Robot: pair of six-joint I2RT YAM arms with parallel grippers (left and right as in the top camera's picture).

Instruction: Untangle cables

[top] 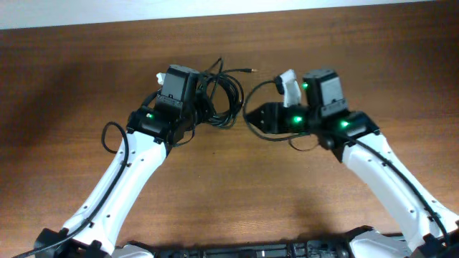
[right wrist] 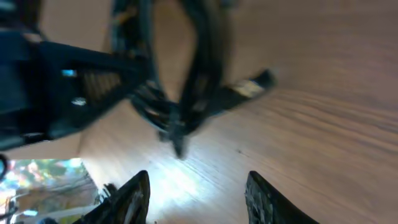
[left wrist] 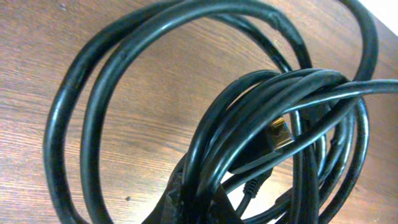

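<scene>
Several black cables (top: pixel 221 97) sit coiled at upper centre of the overhead view, the left gripper (top: pixel 202 109) clamped on their left edge, the right gripper (right wrist: pixel 196 199) half-spread and empty just right of the loops.

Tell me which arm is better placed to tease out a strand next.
Right. The left gripper looks shut on the cables, anchoring them; the right gripper is open, empty, and faces them.
</scene>
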